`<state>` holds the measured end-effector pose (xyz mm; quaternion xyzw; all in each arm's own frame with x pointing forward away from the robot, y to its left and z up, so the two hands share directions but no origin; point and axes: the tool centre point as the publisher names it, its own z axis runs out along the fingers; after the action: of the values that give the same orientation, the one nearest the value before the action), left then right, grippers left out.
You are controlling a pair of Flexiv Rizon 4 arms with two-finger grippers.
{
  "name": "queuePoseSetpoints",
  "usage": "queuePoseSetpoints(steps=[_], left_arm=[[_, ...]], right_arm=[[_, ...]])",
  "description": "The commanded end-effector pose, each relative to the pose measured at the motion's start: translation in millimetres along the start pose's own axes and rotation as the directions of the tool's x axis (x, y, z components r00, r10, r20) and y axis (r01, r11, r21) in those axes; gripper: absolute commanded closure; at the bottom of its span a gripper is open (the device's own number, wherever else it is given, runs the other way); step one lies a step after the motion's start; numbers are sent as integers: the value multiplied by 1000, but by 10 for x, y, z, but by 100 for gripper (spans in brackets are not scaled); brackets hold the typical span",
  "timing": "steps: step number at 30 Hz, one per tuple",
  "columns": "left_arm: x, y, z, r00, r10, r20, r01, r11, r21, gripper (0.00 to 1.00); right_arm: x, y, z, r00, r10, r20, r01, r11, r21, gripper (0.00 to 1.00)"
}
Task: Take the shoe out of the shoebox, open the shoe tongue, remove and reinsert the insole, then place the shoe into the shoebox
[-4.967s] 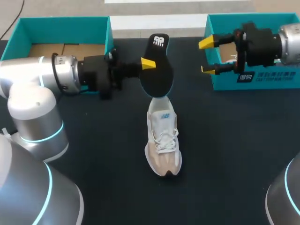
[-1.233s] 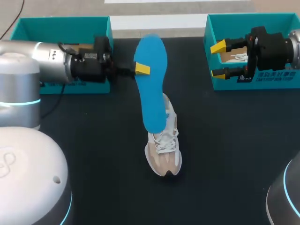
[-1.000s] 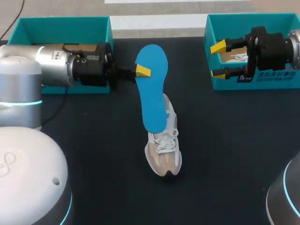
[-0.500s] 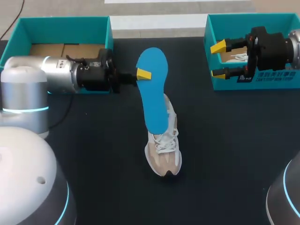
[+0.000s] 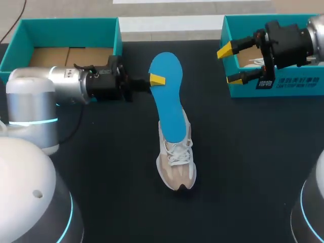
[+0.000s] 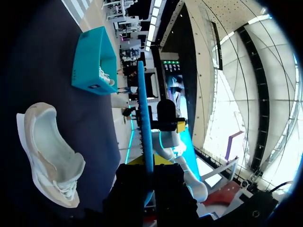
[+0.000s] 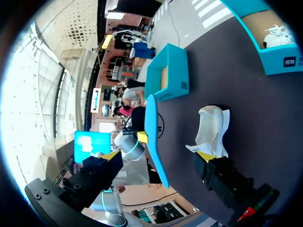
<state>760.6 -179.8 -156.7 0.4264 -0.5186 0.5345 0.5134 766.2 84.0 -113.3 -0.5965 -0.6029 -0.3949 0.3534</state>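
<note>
1. Head view: teal left box sits at the far left of the dark table, with a brown cardboard floor showing inside.
2. Left arm comes in from the left, lying level in front of that box.
3. Left gripper is clamped on the blue insole close to its far end; one yellow tip shows on the insole's face.
4. The insole is held up over the table middle, blue face to the camera. Its near end overlaps the back of the shoe; cannot tell whether they touch.
5. The shoe is beige and white, standing on its sole at the table middle, outside both boxes, toe toward the near edge, laces on top.
6. Left wrist view: the insole shows edge-on, pinched between the fingers, and the shoe lies off to one side of it.
7. Right gripper hangs at the far right with its fingers spread wide and nothing in them.
8. Right box is teal, just behind that gripper, with something white inside.
9. Right wrist view: shoe ahead on the table, insole upright beside it.
</note>
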Motion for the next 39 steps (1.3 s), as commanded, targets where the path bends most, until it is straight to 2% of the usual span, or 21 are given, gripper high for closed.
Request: queuePoseSetpoints(steps=[1,5,6,11,24,29,31,32,34,39], left_arm=[[-2,10,-2,1000,1,0,-1,1000,2,100],[-2,10,-2,1000,1,0,-1,1000,2,100],[-2,10,-2,1000,1,0,-1,1000,2,100],[-2,10,-2,1000,1,0,-1,1000,2,100],[-2,10,-2,1000,1,0,-1,1000,2,100],[-2,10,-2,1000,1,0,-1,1000,2,100],[-2,10,-2,1000,1,0,-1,1000,2,100],[-2,10,-2,1000,1,0,-1,1000,2,100],[-2,10,-2,1000,1,0,-1,1000,2,100],[-2,10,-2,1000,1,0,-1,1000,2,100]], right_arm=[[142,-65,80,916,22,400,8,997,-71,0],[225,-47,180,818,45,573,-12,998,-61,0],[254,-39,201,797,14,604,1,1000,-23,0],[346,-8,236,685,56,727,-70,998,-11,0],[346,-8,236,685,56,727,-70,998,-11,0],[457,-28,327,468,-9,884,101,994,-43,0],[457,-56,349,448,-1,894,127,990,-62,0],[459,-60,363,434,-29,901,157,987,-43,0],[482,-63,408,381,-26,924,128,991,-25,0],[599,-77,530,325,-62,944,155,988,12,0]])
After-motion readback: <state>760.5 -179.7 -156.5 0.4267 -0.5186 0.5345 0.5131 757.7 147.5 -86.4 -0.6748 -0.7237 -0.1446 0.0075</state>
